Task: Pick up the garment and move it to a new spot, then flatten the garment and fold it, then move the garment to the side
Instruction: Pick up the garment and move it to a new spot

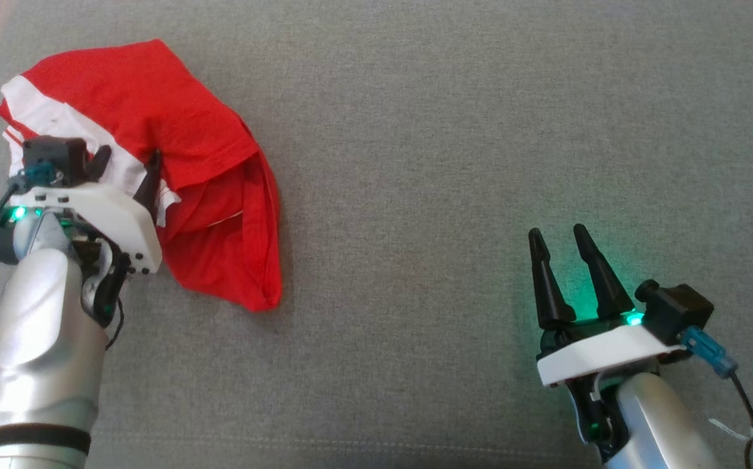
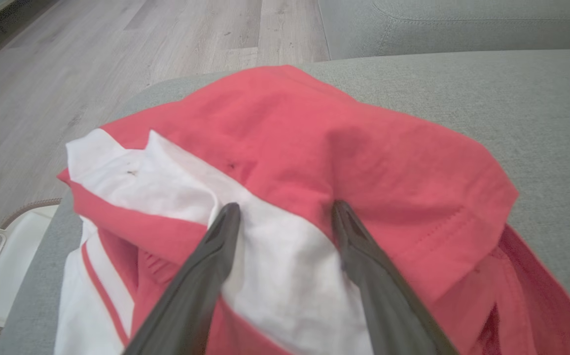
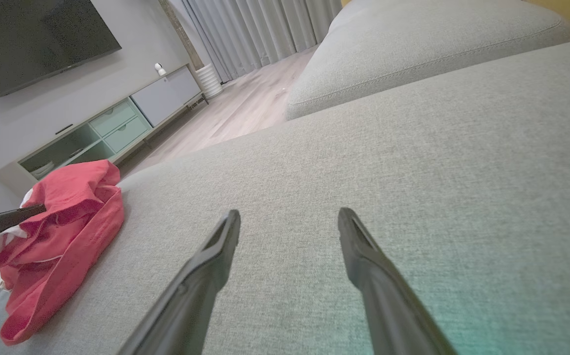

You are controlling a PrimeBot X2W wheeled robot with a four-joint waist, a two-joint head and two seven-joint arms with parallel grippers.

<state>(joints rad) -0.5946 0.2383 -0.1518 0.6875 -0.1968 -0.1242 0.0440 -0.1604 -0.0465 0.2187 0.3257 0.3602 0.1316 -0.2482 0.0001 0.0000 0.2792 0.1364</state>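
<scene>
At upper left of the head view: red jersey [image 1: 207, 195], crumpled in a heap with a white, red-striped sleeve [image 2: 166, 192] turned uppermost, laid on the grey sofa seat [image 1: 454, 130] close to its left edge. The left pincer [image 1: 129, 156] is set over that sleeve, jaws spread wide to either side of the white cloth, nothing gripped yet. This placement is judged to be for a first pinch. At lower right: the right pincer [image 1: 556, 231], jaws likewise spread and empty, is held above bare cushion, well apart from the jersey. A wood floor [image 2: 117, 49] is seen just past the edge beside the heap. Broad open cushion is offered toward centre and right for relocation and flattening.
</scene>
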